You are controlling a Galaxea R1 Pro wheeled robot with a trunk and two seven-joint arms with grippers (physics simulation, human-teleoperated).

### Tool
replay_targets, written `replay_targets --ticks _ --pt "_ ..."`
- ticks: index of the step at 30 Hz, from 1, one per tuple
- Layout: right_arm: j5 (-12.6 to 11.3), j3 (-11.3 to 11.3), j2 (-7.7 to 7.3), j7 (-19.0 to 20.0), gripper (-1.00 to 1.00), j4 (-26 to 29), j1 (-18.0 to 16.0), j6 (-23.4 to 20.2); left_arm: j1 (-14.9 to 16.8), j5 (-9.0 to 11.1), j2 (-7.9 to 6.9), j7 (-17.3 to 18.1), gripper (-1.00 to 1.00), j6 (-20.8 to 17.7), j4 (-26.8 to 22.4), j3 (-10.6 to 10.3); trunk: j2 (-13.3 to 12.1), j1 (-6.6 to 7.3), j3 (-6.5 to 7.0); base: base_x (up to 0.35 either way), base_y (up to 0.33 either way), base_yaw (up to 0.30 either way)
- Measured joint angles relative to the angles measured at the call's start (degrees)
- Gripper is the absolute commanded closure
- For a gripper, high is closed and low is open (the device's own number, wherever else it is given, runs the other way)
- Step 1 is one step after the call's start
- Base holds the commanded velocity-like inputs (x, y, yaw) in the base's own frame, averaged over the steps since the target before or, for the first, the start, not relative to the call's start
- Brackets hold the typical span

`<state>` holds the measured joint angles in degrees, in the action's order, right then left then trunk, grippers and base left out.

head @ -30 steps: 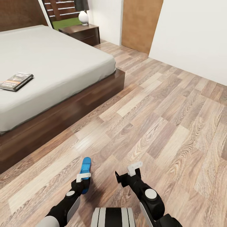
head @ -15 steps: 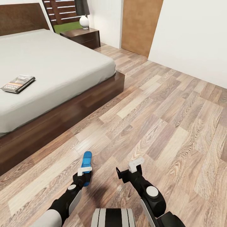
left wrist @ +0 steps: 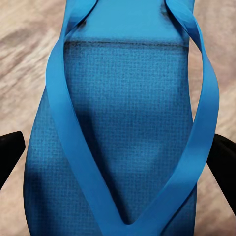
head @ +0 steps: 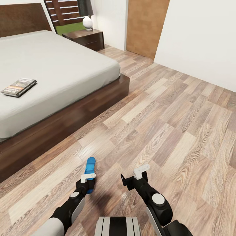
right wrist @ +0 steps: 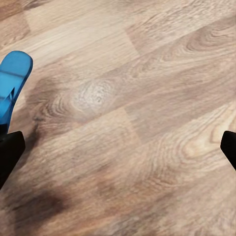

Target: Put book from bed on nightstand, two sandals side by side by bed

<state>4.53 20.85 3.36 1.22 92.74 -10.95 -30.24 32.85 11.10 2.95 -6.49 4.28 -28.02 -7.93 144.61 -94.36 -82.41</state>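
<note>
My left gripper (head: 88,180) is shut on a bright blue sandal (head: 89,165), held low over the wood floor a short way out from the bed's side. In the left wrist view the sandal (left wrist: 123,123) lies strap side up between the two dark fingertips (left wrist: 10,160). To its right my right gripper (head: 132,176) is open and empty; its wrist view catches the sandal's tip (right wrist: 12,78). The book (head: 18,87) lies flat on the pale mattress of the bed (head: 65,62), at the left. A dark brown nightstand (head: 86,36) stands beyond the bed by the window.
A white lamp with a dark shade (head: 87,19) stands on the nightstand. The bed's dark wooden frame (head: 65,121) runs diagonally across the left. A brown door (head: 146,26) and a white wall (head: 203,39) close the far side, with open plank floor (head: 170,114) to the right.
The head view shifted slightly a second ago, and the left gripper with the sandal edged forward a little. Nothing has moved in the last half second.
</note>
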Motion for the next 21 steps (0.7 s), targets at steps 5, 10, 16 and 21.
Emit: replay_targets --ticks 5,10,16,21 --pt "0.00 0.01 0.01 0.01 -1.00 0.00 0.03 0.00 -0.02 0.01 0.02 0.02 1.00 -0.01 0.03 -0.01 0.00 0.00 0.00 0.000 0.000 0.000" --pt "-0.04 -1.61 -1.35 0.08 -1.00 -1.07 -1.50 -0.35 -1.55 0.14 -0.99 0.03 1.00 -0.09 -0.23 0.01 0.00 0.00 0.00 0.000 0.000 0.000" --pt "-0.48 -3.53 -2.26 0.38 -1.00 -1.59 -3.44 -0.46 -2.22 0.17 -1.44 0.03 1.00 -0.05 -0.36 -0.02 0.00 0.00 0.00 0.000 0.000 0.000" --pt "-0.58 -26.93 -2.54 0.55 -1.00 -1.71 -5.25 -0.47 -2.28 0.19 -1.48 0.03 1.00 0.09 -0.40 -0.02 0.00 0.00 0.00 0.000 0.000 0.000"
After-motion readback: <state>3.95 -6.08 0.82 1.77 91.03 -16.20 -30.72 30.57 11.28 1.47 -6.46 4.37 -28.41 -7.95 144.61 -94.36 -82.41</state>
